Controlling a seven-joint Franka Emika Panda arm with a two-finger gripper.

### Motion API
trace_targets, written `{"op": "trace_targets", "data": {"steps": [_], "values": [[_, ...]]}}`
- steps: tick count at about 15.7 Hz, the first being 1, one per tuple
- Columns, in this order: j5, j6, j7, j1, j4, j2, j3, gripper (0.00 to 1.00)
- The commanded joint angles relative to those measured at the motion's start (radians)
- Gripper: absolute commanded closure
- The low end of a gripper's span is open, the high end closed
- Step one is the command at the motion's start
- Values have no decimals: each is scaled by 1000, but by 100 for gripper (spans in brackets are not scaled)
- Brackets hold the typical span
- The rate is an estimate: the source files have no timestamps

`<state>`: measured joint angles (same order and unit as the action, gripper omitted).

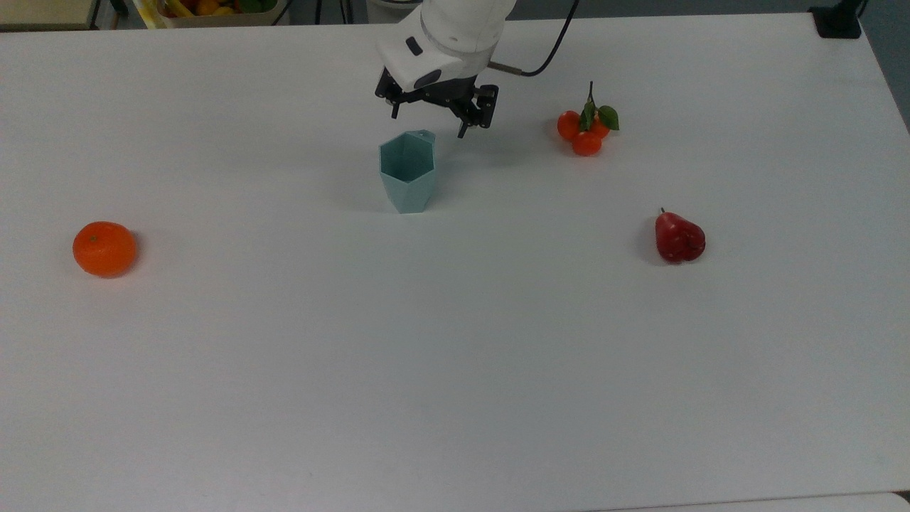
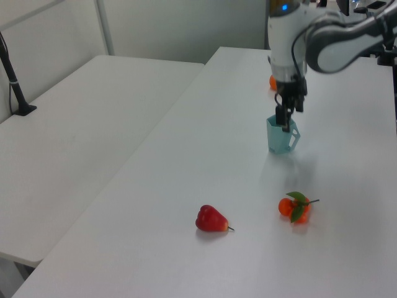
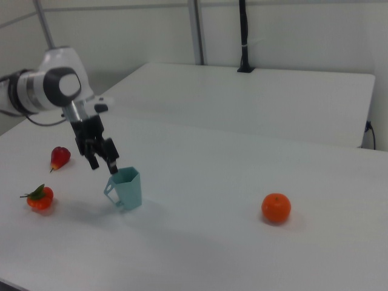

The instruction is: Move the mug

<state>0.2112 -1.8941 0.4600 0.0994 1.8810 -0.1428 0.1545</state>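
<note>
Fingers (image 1: 463, 122) were spread with nothing in them, hanging just above the mug (image 1: 407, 173) — it stood upright on the table (image 1: 455, 370) between the orange (image 1: 104, 248) and the tangerine bunch (image 1: 587, 129) — so the move looked pretty much done.

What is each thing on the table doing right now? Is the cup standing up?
mug: standing upright on the table, nothing holding it.
gripper: open, empty, just above the mug's handle.
orange: resting alone on the table.
small oranges with leaves: bunched together, resting.
red fruit: lying on the table.
</note>
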Motion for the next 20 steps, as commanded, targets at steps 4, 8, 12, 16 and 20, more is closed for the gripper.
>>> {"op": "trace_targets", "data": {"steps": [4, 8, 12, 16, 20], "values": [[-128, 295, -289, -30, -227, 72, -21, 0], [-142, 377, -365, -72, -230, 158, -27, 0], [-141, 377, -366, -98, -253, 186, -44, 0], [-141, 369, -368, -98, -269, 178, -62, 0], [-142, 372, -368, -101, -267, 178, -64, 0]]}}
